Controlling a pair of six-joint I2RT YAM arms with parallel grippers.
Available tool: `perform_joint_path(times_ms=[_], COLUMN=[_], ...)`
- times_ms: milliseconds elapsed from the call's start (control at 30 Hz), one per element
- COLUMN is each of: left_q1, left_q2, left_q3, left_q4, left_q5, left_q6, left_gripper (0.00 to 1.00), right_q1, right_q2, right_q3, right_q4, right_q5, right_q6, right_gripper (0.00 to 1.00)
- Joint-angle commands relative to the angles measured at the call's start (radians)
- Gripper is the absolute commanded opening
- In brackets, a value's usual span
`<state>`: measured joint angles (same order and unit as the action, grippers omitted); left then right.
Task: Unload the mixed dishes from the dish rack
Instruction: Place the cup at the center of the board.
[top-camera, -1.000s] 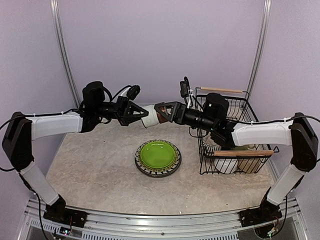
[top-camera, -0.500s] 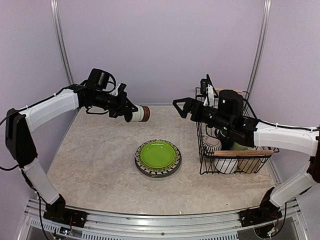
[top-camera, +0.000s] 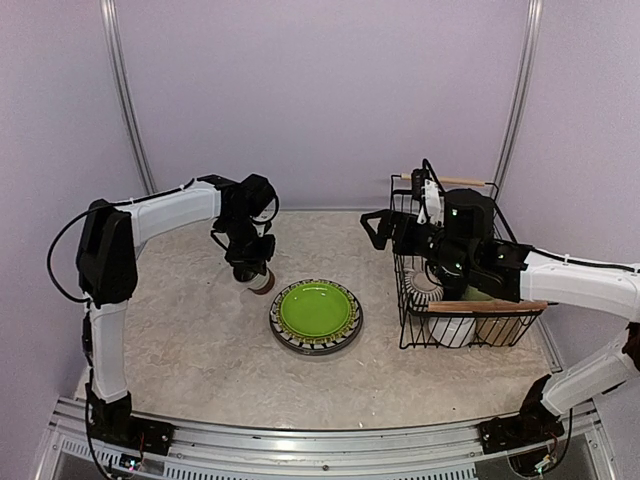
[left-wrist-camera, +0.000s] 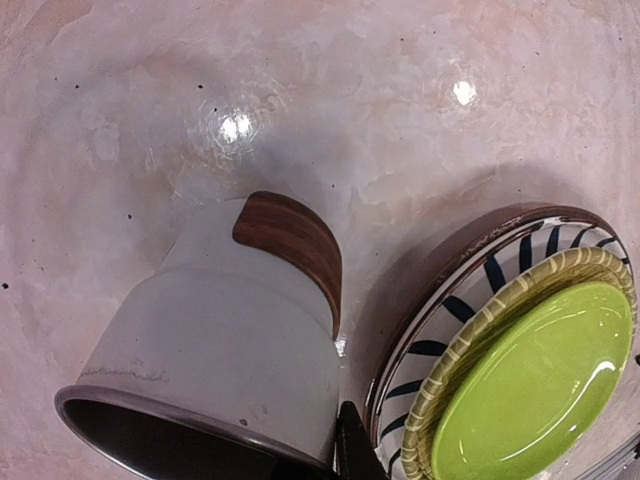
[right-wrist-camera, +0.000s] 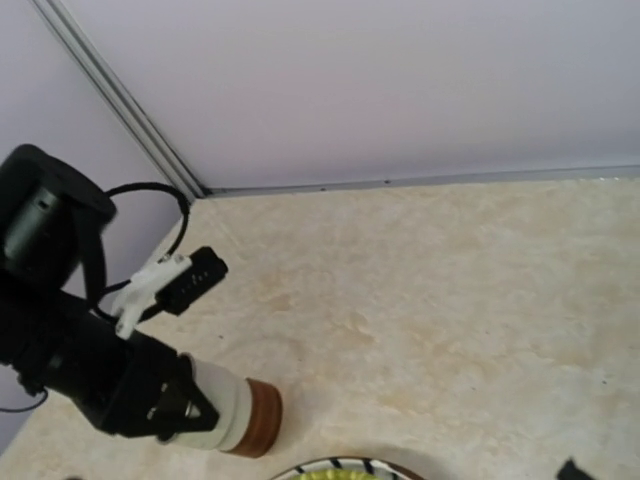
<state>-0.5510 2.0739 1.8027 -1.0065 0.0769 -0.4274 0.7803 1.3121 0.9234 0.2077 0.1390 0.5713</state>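
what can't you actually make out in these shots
- dishes in the dish rack: top view, right arm and wires hide most.
- right gripper: jaws dark and small in top view, cut off by bottom edge in right wrist view.
- mug: mouth cut off at left wrist view's bottom edge.

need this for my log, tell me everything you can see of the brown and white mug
The brown-white mug has a glazed white body, a wood-brown base band and a dark rim; no handle shows. It is tilted, base down near the table, beside the stacked plates, gripped at its mouth end by the left gripper.
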Motion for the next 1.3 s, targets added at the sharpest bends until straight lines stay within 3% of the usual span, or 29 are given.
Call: perform_joint_path(times_ms=[0, 233, 600, 800, 1000, 1267], left_q1=[-0.024, -0.048, -0.078, -0.082, -0.082, -0.048], left_q2=[0.057, 0.093, -0.009, -0.095, -0.23, -0.429], left_q3=[0.067, 0.078, 0.027, -0.003, -0.068, -0.208], left_q4=[-0.1, -0.108, -0.059, -0.034, 0.043, 0.223], left_q5=[-0.097, -0.121, -0.083, -0.036, 0.026, 0.17], left_q6=[0.065, 0.079, 0.084, 0.084, 0.079, 0.03], left_gripper=[0.0, 0.12, 0.46, 0.59, 0.69, 0.78], right_q1=[-0.01, -0.009, -0.01, -0.012, -0.037, -0.187], right_q2=[-0.022, -0.035, -0.069, -0.06, -0.038, -0.078], right_q3=[-0.008, -0.006, 0.033, 0.082, 0.19, 0.196], right_q4=[-0.029, -0.067, -0.201, -0.344, -0.607, -0.791], right_q5=[0.018, 0.031, 0.121, 0.215, 0.384, 0.351], right_q6=[-0.023, -0.026, -0.057, -0.074, -0.08, -0.077], right_gripper=[1.0, 1.0, 1.0, 1.0, 1.0, 1.0])
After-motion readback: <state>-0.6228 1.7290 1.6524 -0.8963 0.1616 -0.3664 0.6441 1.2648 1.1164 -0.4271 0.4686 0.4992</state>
